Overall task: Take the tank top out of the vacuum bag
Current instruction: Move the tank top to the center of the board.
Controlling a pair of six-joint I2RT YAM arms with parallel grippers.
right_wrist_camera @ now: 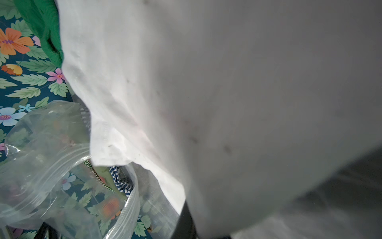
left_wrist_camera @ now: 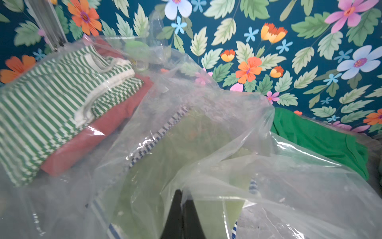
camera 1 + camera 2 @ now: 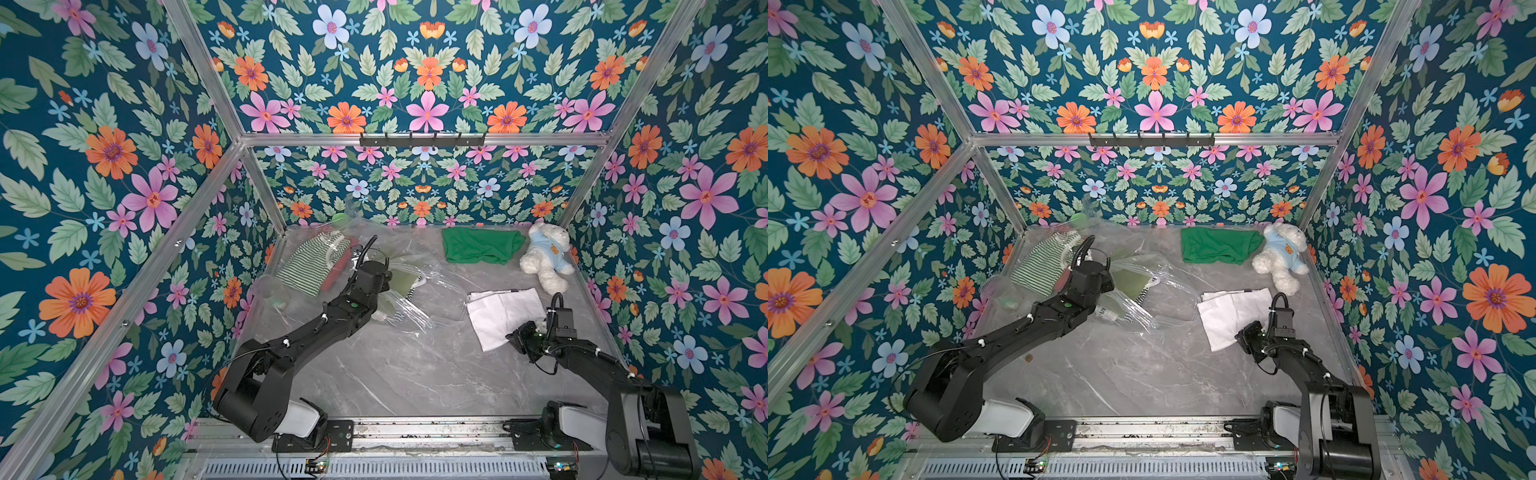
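Both jaws closed | left gripper [image 2: 182,198] pinches bag [image 3: 415,266] plastic, ten o'clock | right gripper [image 3: 515,334] clamps white cloth [image 3: 498,311] edge, four o'clock

Tips of right tool [image 1: 186,219] lost under the white cloth [image 1: 227,103], which blanks most of the right wrist view; left tool [image 2: 182,198] cut by the frame edge, tips swathed in vacuum bag [image 2: 206,128] film; red garment [image 2: 99,132] mostly under the striped garment [image 2: 51,99]; green disc [image 3: 338,218] by the far edge of the tabletop [image 3: 415,374] too small to make out.
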